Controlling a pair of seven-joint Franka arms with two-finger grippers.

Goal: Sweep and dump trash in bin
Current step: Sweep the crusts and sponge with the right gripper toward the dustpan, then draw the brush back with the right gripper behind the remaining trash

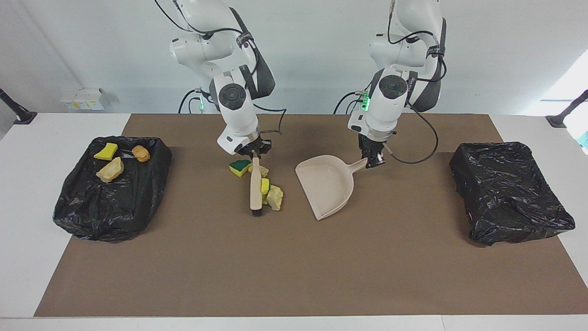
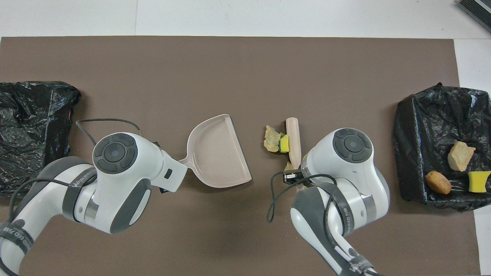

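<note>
1. Right now the right gripper (image 1: pixel 254 155) is clamped on the brush (image 1: pixel 255 189) by its handle end, bristles down on the mat.
2. Pressed against the brush, a yellow sponge piece (image 1: pixel 265 185) and a tan lump (image 1: pixel 275 197) sit bunched on the dustpan side; the green-topped sponge (image 1: pixel 240 166) and another tan lump (image 1: pixel 262 170) lie nearer the robots, by the handle.
3. Over at the dustpan (image 1: pixel 327 184), the left gripper (image 1: pixel 375 160) is clenched on its handle, mouth facing the scraps.
4. Progress looks early: nothing is in the pan, and three scraps (image 1: pixel 110 168) sit on the black bag (image 1: pixel 92 211) at the right arm's end.
5. The other black-lined bin (image 1: pixel 507 193) shows no trash.
</note>
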